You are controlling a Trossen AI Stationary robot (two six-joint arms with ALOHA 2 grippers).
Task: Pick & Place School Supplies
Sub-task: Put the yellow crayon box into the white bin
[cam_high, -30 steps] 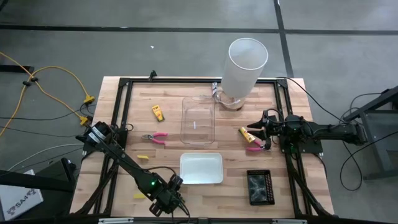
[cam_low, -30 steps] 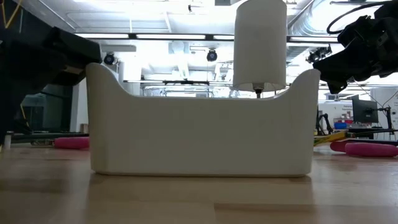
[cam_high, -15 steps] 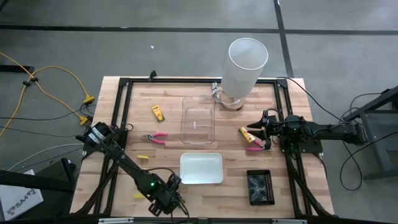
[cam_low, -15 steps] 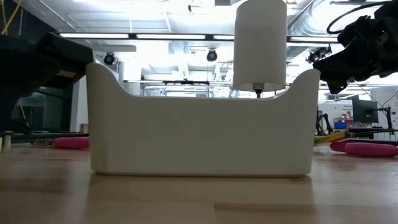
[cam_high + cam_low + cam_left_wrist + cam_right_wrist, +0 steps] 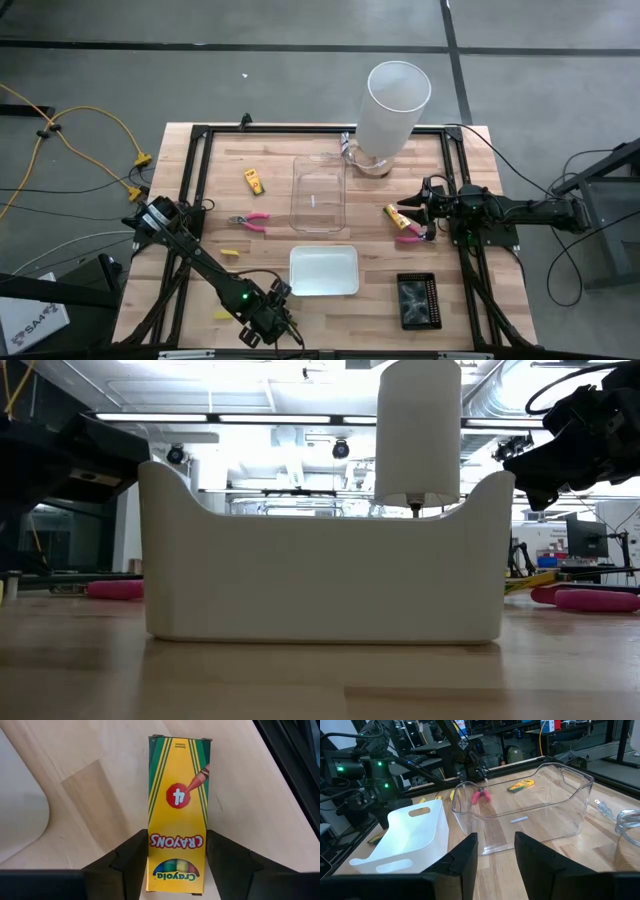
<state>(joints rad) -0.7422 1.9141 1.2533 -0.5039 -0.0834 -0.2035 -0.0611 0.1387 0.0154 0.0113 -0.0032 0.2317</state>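
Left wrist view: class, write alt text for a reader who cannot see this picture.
A yellow and green crayon box marked Crayola and 4 lies on the wooden table, with its near end between the two dark fingers of the left claw, which sit close on either side of it. A curved edge of a white tray shows to one side.

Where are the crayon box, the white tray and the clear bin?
crayon box (image 5: 177, 815): left wrist view, middle of its yellow face.
white tray (image 5: 323, 270): high view, bare floor.
clear bin (image 5: 540, 815): right wrist view, near side wall.
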